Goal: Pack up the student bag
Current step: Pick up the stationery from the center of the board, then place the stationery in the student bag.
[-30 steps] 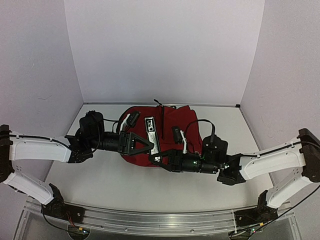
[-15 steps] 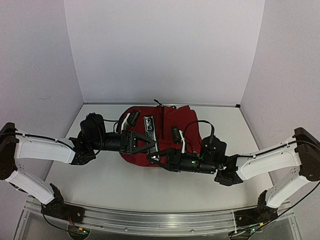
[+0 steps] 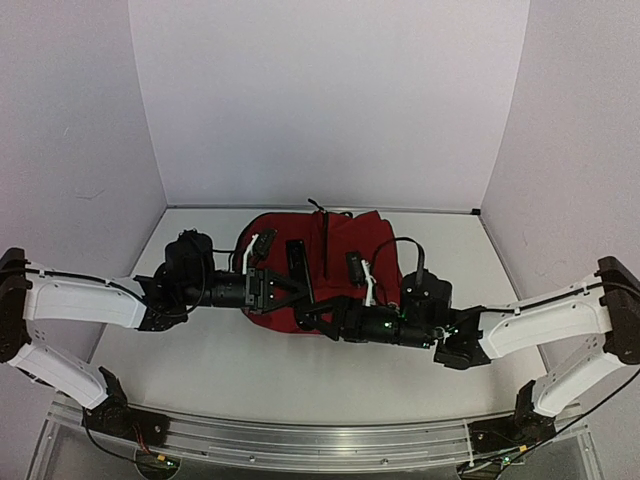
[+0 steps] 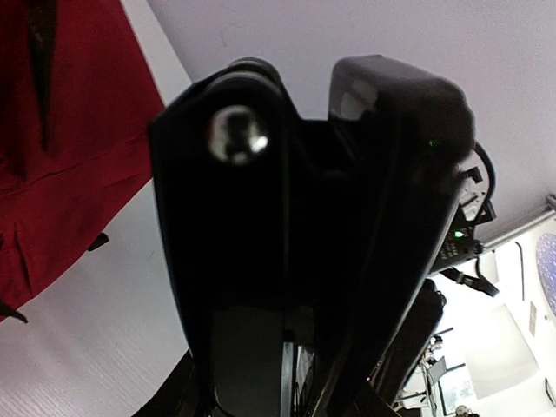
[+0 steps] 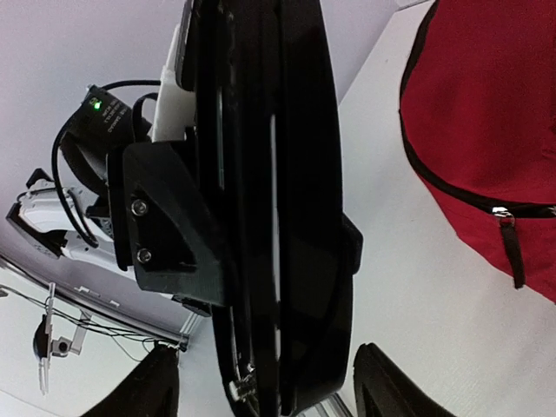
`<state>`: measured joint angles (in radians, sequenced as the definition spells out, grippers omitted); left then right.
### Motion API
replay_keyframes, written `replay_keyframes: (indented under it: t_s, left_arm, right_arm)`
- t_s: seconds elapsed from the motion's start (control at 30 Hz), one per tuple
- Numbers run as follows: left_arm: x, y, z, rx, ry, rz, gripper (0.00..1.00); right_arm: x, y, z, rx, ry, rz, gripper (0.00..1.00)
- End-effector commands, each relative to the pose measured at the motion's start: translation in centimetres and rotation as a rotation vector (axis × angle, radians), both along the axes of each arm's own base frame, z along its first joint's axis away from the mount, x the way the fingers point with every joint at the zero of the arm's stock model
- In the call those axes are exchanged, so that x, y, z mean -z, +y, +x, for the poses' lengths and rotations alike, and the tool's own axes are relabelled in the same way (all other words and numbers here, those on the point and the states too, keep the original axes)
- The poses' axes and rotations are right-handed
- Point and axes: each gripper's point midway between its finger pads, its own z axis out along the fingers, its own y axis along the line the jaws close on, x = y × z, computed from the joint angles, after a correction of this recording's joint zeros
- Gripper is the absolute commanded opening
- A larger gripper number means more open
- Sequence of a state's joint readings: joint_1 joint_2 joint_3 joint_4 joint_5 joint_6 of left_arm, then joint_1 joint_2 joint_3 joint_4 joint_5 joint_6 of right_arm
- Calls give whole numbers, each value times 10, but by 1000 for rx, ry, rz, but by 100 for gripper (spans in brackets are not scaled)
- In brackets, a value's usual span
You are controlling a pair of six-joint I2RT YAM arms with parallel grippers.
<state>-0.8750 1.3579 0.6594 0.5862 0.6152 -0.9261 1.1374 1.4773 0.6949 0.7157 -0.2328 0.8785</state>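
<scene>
the red bag [image 3: 340,236] lies in the middle of the table [image 3: 200,350], a little toward the back wall, slumped flat with its black carry loop at the far side. both arms reach in low from their own sides and meet at the bag's near edge. the left gripper [image 3: 298,293] overlaps the near left part of the red cloth, and the right gripper [image 3: 312,318] sits just in front of that edge. the two are so close together that each wrist camera is mostly filled by a black mass, which we take to be the other gripper. for either arm, then, the bag lies straight ahead and away from the bases, and we judge the left to be nearer by a small margin. in the left wrist view the red cloth shows at the upper left. in the right wrist view it shows at the upper right, with a black zipper [image 5: 447,189] curving along it and a pull tab [image 5: 512,252] hanging toward the table. the bag looks somewhat wider across the table than deep, though the crumpled cloth makes its long axis hard to fix. the left gripper's jaws stand partly open and the right gripper's stand wider, but we cannot tell whether the left has hold of anything, nor whether the right's jaws are moving. we judge the next move turns on that zipper line, which runs across in front of the right arm.
</scene>
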Motion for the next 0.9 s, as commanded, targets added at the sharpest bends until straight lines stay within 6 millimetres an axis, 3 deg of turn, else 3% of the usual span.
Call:
replay_keyframes:
  t_s: [0.0,0.13,0.33,0.63,0.87]
  left_arm:
    - [-18,20,28,-150,-34,56,5]
    - [-15,43,46,-201,11,88,6]
    - [-4,61,67,-221,66,156,6]
    - [-6,53,85,-162,96,156,7]
    - [-6,40,92,-89,108,143,7]
  right_arm:
    - [-31,-26,28,185,-118,-100,75]
    - [-27,-50,57,354,-158,-293,80]
    - [-13,-78,109,524,-178,-638,76]
    - [11,-72,174,584,-288,-1056,79]
    - [3,-65,205,678,-367,-1183,68]
